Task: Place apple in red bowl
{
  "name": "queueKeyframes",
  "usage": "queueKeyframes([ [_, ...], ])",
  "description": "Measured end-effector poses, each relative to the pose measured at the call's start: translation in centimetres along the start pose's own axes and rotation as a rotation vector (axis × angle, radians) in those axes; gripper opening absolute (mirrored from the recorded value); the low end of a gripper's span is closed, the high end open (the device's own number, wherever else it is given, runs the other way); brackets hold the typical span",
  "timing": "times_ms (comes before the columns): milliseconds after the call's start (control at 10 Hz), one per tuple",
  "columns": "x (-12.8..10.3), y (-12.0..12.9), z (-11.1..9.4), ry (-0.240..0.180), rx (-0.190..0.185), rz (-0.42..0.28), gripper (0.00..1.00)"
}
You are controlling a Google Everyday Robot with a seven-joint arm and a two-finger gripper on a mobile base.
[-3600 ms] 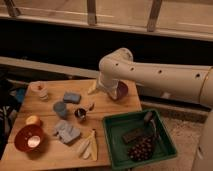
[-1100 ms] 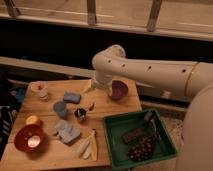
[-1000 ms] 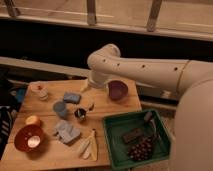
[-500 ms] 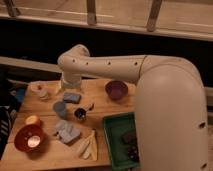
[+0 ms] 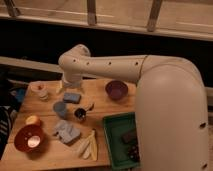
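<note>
The apple, small and yellow-orange, lies on the wooden table near its left edge, just behind the red bowl. The glossy red bowl stands at the front left corner with a pale spot inside it. My gripper hangs at the end of the white arm over the back left of the table, just behind a blue block. It is well behind and to the right of the apple and touches neither apple nor bowl.
A maroon-purple bowl stands at the back. A blue cup, a small dark cup, a grey-blue cloth and pale banana-like pieces lie mid-table. A green tray holds dark items. A small jar stands far left.
The arm has swung left across the table, from over the maroon-purple bowl to the back left by the blue block. The apple and red bowl have not moved.
</note>
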Motion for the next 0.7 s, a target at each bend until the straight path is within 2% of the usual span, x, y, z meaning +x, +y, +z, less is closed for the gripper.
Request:
queueKeyframes([
  [300, -0.2, 1.3, 0.7, 0.012, -0.007, -0.043, 0.80],
  [600, -1.4, 6.6, 2.7, 0.015, -0.058, -0.136, 0.80],
  [700, -1.7, 9.1, 3.6, 0.018, -0.087, -0.173, 0.80],
])
